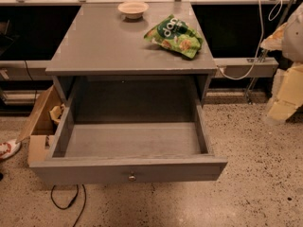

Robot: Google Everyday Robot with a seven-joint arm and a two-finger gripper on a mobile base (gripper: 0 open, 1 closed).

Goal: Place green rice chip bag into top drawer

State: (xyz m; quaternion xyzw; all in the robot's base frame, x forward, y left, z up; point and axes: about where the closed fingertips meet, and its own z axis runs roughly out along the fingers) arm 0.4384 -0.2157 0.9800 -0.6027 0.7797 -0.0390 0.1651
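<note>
The green rice chip bag (pixel 174 36) lies flat on the grey cabinet top (pixel 104 46), near its right edge. The top drawer (pixel 128 170) is pulled far out towards me, and its inside is bare; a small round knob sits in the middle of its front panel. My gripper (pixel 284 93) shows as a pale cream shape at the right edge of the view. It is off to the right of the cabinet, apart from the bag and higher than the cabinet top, and nothing is seen in it.
A small cream bowl (pixel 133 9) stands at the back of the cabinet top. An open cardboard box (pixel 40 126) sits on the floor left of the drawer. A black cable (pixel 68 200) lies under the drawer front. A white cable (pixel 258 37) hangs at the right.
</note>
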